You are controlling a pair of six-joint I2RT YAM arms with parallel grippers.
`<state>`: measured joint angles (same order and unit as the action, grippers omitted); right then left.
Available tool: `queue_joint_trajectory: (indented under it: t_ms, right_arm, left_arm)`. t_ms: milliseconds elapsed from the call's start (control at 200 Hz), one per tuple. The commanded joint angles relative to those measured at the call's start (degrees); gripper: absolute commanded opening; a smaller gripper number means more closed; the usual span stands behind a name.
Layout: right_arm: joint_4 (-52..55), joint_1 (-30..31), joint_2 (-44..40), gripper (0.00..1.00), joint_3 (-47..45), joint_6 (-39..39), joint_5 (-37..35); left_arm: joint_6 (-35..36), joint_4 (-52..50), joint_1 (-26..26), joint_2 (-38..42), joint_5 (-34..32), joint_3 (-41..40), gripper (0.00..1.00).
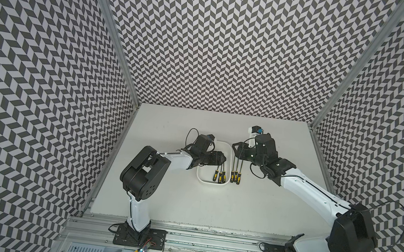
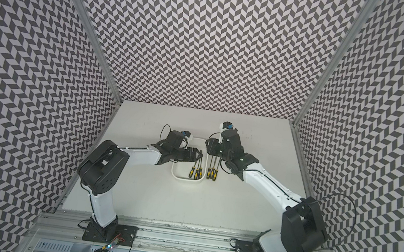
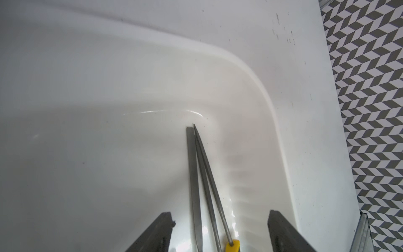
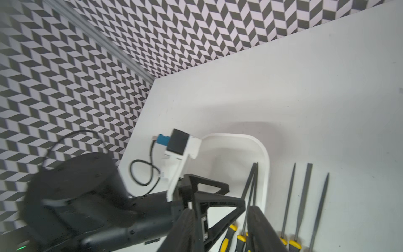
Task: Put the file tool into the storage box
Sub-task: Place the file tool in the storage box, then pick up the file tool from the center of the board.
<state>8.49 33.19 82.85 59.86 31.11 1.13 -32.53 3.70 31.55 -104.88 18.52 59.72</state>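
In both top views the left gripper [image 1: 223, 158] [image 2: 198, 155] covered the far part of the files in the box [image 1: 219, 175] [image 2: 196, 172]. Only their yellow-and-black handles and a short piece of blade showed. The right gripper [image 4: 220, 208] hid in the same way the far tips of the files on the table [image 1: 235, 174] [image 2: 212, 173], and its own fingertips were hard to make out from above. In the left wrist view the handles were cut off at the picture's edge, except one yellow end. In the right wrist view most handles were cut off too.

The table [image 1: 185, 204] was plain white with a few small dark marks. Walls [image 1: 233, 43] with a black-and-white zigzag pattern closed it on three sides, and a metal rail [image 1: 207, 234] ran along the near edge.

The storage box [image 1: 210, 183] [image 3: 272, 104] stood in the middle of the table. Three files lay in its right half, handles toward the near end. The left jaws stood wide apart above them and held nothing — the blades passed between the two fingers [image 3: 161, 231]. Three more files lay on the table just beside the box, on its right. The right jaws hung over their far part, also apart, with nothing between them.
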Motion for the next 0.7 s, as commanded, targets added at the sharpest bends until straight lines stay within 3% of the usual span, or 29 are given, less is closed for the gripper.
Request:
queue_joint_trajectory:
  t_ms: [0,100,205,401,696]
  right_arm:
    - [1.48,-0.38,0.41,0.43,-0.34,0.54,-8.32]
    - [0.6,-1.02,1.2,0.42,-3.02,1.48,-9.33]
    - [0.57,-1.19,4.37,0.41,-4.66,1.94,-6.72]
    - [0.01,-1.2,10.72,0.4,-6.57,1.97,-3.42]
    - [-1.15,-1.13,12.77,0.39,-9.32,2.22,-3.72]
  left_arm:
    - [2.74,-3.22,0.99,5.78,-5.84,4.15,0.75]
    - [4.05,-3.28,0.97,8.25,-8.46,5.59,0.73]
    - [5.87,-3.83,-0.11,7.83,-9.78,8.08,0.54]
    - [6.77,-1.12,-2.78,8.02,-8.84,8.35,0.59]
    - [7.07,0.73,-4.36,10.25,-8.83,5.6,0.63]
